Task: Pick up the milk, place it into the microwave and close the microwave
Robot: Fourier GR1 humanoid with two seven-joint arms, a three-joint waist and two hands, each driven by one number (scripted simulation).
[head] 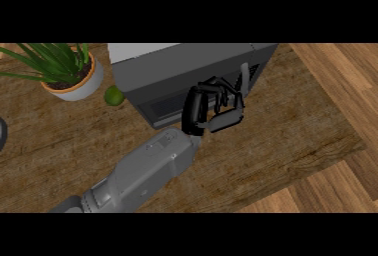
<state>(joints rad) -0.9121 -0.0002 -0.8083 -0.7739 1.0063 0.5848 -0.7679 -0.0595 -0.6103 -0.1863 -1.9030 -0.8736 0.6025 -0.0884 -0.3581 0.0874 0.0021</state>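
Note:
The grey microwave (pixel 184 70) stands at the back of the wooden counter (pixel 74 150), and its dark door (pixel 166 107) looks closed against the body. No milk shows anywhere. My left hand (pixel 214 107) comes in from the lower left on a grey forearm. It rests against the right part of the door's front, just below the vertical handle (pixel 244 75). Its fingers (pixel 214 87) are loosely bent against the door and hold nothing.
A potted plant (pixel 70 75) in a pale pot stands left of the microwave, with a small green fruit (pixel 114 95) between them. A dark rounded rim (pixel 2 133) pokes in at the left edge. The counter ends at the right above wooden floor (pixel 339 75).

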